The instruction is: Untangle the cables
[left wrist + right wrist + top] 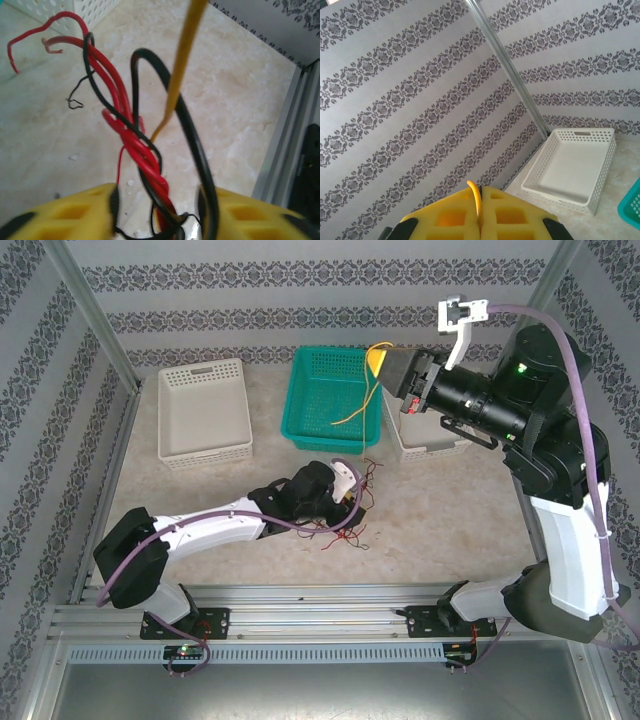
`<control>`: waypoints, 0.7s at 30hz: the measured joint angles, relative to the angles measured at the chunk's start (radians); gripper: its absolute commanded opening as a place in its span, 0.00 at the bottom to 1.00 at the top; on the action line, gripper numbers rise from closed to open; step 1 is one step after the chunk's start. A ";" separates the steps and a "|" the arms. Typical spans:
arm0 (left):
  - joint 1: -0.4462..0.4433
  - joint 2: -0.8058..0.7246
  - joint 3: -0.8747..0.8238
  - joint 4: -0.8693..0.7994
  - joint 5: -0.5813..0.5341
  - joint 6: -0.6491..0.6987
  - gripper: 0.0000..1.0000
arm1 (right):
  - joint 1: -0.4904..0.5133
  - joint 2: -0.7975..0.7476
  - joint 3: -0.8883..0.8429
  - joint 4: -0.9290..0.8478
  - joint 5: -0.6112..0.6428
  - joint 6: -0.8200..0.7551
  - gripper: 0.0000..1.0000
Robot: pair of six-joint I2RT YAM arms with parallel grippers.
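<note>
The cables form a tangle of red and black wires [345, 530] on the table in front of the green basket. My left gripper [350, 502] is down in this tangle. In the left wrist view its yellow fingers [75, 215] stand partly apart, and between them run twisted red cables [135, 145]. A black cable [195, 145] runs along the right pad. My left gripper [160, 220] is not pinching the bundle. One yellow cable [372, 405] rises from the tangle to my right gripper [380, 360], which is held high over the basket. My right gripper [480, 192] is shut on that yellow cable [475, 197].
A green basket [300, 390] stands at the back centre. A white basket [205, 410] sits to its left, and another white basket [420, 440] lies under the right arm. The metal frame rail [285, 150] borders the table.
</note>
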 measured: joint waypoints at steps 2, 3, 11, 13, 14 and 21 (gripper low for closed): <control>0.000 -0.017 -0.026 0.002 0.000 -0.003 0.26 | -0.009 -0.003 0.004 -0.006 0.014 -0.010 0.00; 0.000 -0.029 -0.042 0.001 0.002 -0.002 0.22 | -0.019 -0.004 0.005 -0.010 0.021 -0.014 0.00; 0.000 -0.142 -0.123 -0.031 0.036 -0.006 0.00 | -0.119 -0.004 0.006 -0.029 0.077 -0.041 0.00; 0.000 -0.183 -0.142 -0.053 0.041 -0.010 0.00 | -0.138 -0.009 -0.004 -0.028 0.098 -0.049 0.00; 0.000 -0.209 -0.151 -0.066 0.043 -0.015 0.00 | -0.152 -0.017 -0.021 -0.027 0.111 -0.054 0.00; 0.000 -0.420 -0.167 -0.246 0.073 -0.047 0.00 | -0.296 -0.094 -0.191 -0.002 0.239 -0.071 0.00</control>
